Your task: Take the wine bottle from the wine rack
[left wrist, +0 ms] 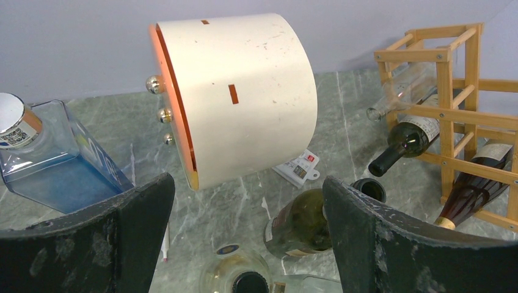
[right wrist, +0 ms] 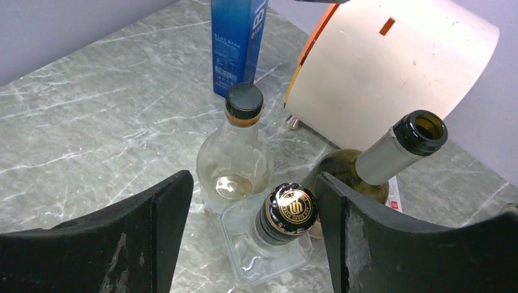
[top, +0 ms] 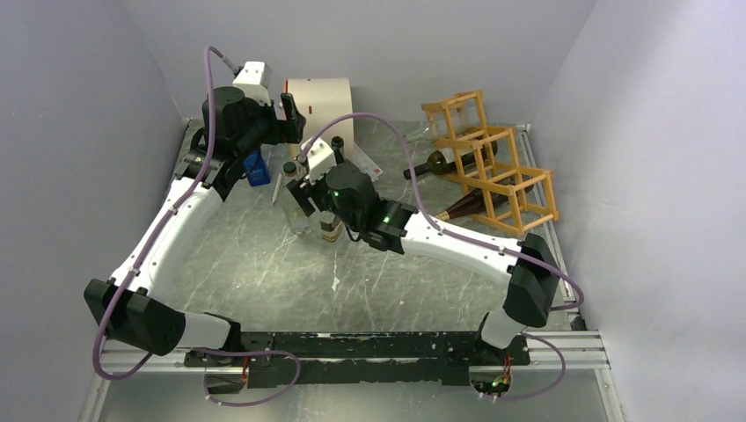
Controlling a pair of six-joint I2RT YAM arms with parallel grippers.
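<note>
Wide open and empty, the right gripper [right wrist: 251,183] hangs over standing bottles [right wrist: 235,159] and the left gripper [left wrist: 247,183] faces the white drum [left wrist: 244,97]. At the table's far right the wine bottle [left wrist: 406,140] lies in the wine rack [left wrist: 473,67]; I judge it heavy, slick, breakable glass, best pinched at its protruding neck. Only the left wrist view shows that neck closely; the right wrist view misses the rack.

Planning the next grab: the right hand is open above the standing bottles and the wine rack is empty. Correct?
No. The wine rack is not empty: the left wrist view shows dark bottles lying in its cells. The right hand is open above the standing bottles, as you said.
</note>
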